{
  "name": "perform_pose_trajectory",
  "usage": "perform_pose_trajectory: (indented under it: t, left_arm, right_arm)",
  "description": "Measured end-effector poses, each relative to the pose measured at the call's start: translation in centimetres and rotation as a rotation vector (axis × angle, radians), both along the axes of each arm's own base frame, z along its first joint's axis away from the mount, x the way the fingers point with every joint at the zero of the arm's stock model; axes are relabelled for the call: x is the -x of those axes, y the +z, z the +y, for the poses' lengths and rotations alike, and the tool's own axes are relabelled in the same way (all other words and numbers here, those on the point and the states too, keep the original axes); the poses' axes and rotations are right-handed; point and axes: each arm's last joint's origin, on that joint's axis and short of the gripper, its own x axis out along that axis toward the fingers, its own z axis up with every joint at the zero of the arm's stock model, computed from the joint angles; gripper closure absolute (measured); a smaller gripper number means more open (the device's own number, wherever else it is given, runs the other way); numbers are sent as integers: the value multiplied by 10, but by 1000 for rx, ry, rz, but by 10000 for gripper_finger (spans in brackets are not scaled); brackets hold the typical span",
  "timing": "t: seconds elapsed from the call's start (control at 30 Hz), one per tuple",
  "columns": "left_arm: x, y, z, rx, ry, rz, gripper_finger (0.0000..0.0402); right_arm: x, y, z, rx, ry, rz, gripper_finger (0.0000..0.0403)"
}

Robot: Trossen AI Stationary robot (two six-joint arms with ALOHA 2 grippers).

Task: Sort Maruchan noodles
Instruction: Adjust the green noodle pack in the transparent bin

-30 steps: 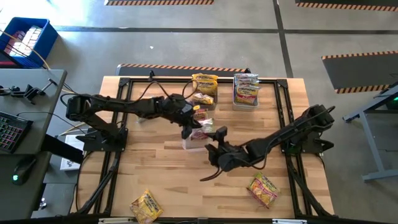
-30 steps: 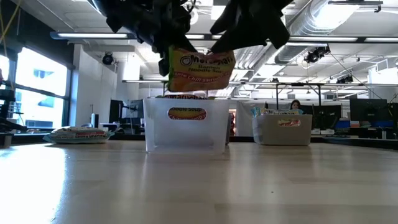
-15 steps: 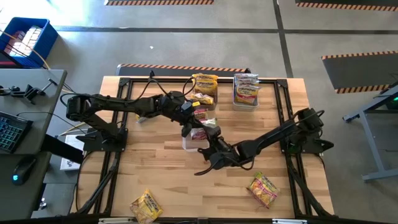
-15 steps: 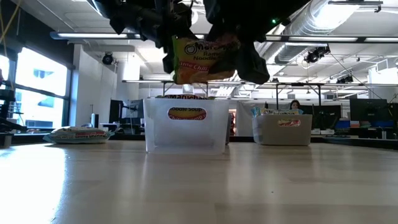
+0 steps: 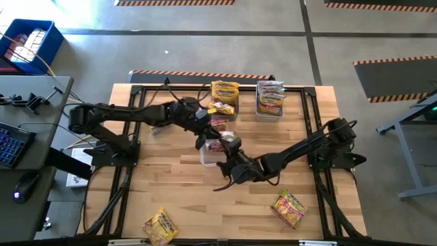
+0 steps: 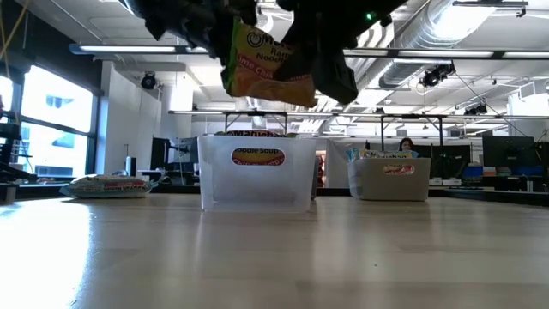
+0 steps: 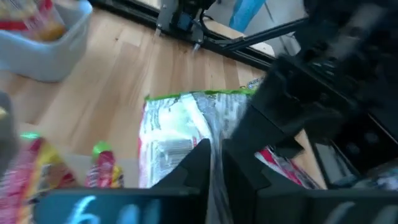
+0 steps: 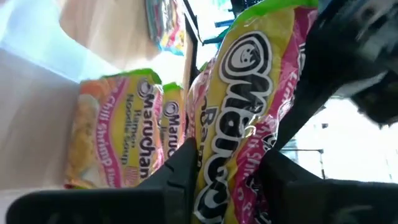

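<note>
My right end effector (image 5: 229, 158) has just closed on the noodle packet (image 6: 262, 67) above the clear bin (image 6: 257, 181); my left end effector (image 5: 205, 134) seems to be letting go, so the pass is nearly done.

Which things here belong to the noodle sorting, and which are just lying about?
Job in hand:
held packet, gripped by left hand and right hand
three loose packets
clear bins holding packets

Lying about, off the table:
keyboard
mouse
blue crate
</note>
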Motion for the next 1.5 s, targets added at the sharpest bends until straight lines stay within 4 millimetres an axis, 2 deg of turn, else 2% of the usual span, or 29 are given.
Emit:
perform_pose_trajectory:
  t: [0.13, 0.27, 0.37, 0.47, 0.63, 0.77, 0.93, 1.2, 1.33, 1.5]
  left_arm:
    - [27, 27, -4, -162, 52, -21, 339]
    - [55, 38, -26, -327, 67, -58, 320]
    - [76, 36, -43, -369, 63, -106, 321]
    - [93, 25, -58, -367, 88, -170, 330]
    - [112, 3, -71, -328, 123, -242, 349]
    - [118, -11, -74, -316, 152, -216, 359]
    - [117, -14, -75, -331, 174, -209, 367]
    - [117, -14, -75, -338, 172, -210, 376]
    - [117, -14, -75, -339, 171, -207, 378]
    - [117, -15, -75, -339, 172, -206, 378]
  right_arm:
    - [4, 12, -3, -88, 58, -26, 314]
    - [8, 22, -17, -237, 126, -30, 307]
    - [7, 25, -33, -348, 146, 16, 316]
    - [2, 30, -50, -478, 151, 64, 321]
    - [-8, 39, -77, -640, 150, 114, 316]
    - [-9, 41, -95, -717, 162, 119, 316]
    - [-13, 35, -105, -757, 166, 133, 315]
    - [-22, 16, -106, -790, 174, 168, 314]
    - [-23, 19, -108, -854, 166, 137, 314]
    - [-28, 32, -102, -934, 208, 111, 314]
